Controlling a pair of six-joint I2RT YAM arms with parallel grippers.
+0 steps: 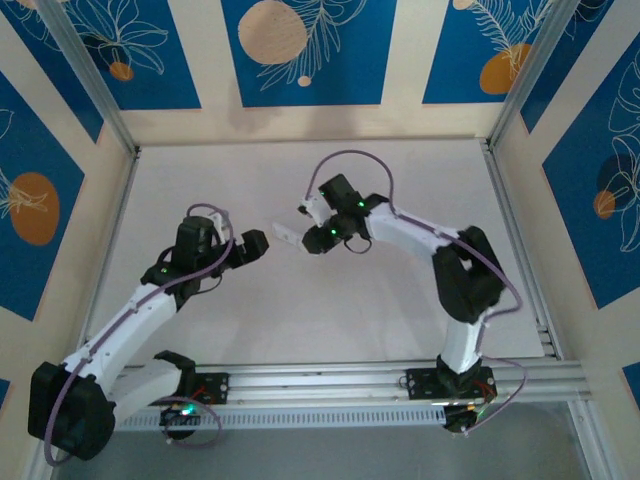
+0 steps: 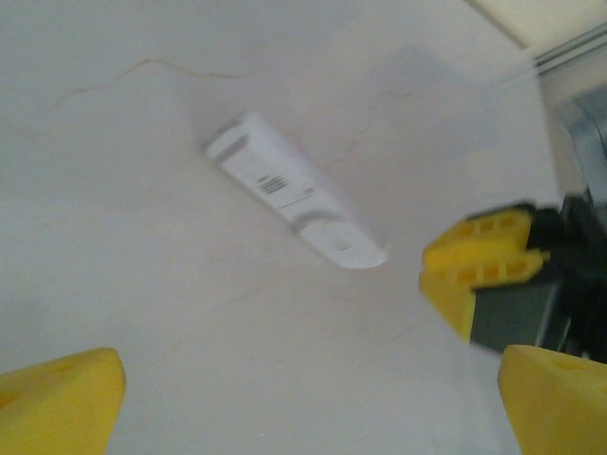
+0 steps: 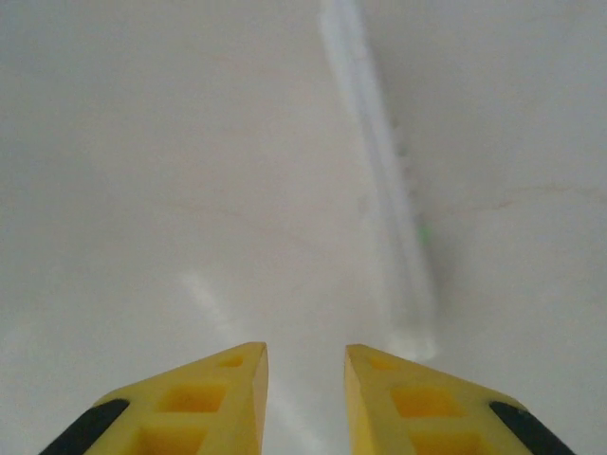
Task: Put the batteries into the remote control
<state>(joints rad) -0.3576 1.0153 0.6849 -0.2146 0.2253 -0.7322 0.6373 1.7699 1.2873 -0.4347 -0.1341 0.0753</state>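
Nearest the lens in the left wrist view: left hand (image 2: 313, 374), yellow fingertips (image 2: 66, 403) at the 2 bottom corners, spread fully wide, gripping nothing, hovering over bare surface. Nearest in the right wrist view: right hand (image 3: 305, 358), 2 yellow tips set at a slim gap, not touching, nothing pinched between, only blurred surface behind the slot.

Largest next: pale grey-white bench (image 1: 200, 180), fenced by aluminium rails (image 1: 330, 378) along the near edge and sides, backed by blue and cream patterned panels (image 1: 300, 50). Faint hairline marks across the top in the left wrist view.

Then the 2 arms, seen from above. First the left arm (image 1: 130, 315), reaching up and right from the lower-left base, purple cable (image 1: 210, 210) looped along it. Then the right arm (image 1: 455, 270), bent at a dark elbow, reaching left toward mid-bench. Both wrists near the centre, close but apart.

Then the remote control (image 2: 294, 194): white, flat, lying on the bench with the plain back up, small printed label (image 2: 273, 183) mid-body, rounded end toward lower right. Placed at mid-bench between the 2 hands; from above, a small white sliver just right of the left hand's dark tip. Ahead of the left hand, untouched by it. Right hand's yellow fingers (image 2: 479, 237) near the rounded end in the left wrist view, apart from it. In the right wrist view, a blurred white strip ahead and slightly right of the tips, outside the gap.

Smallest: green lights (image 1: 333, 236) glowing on the right wrist.
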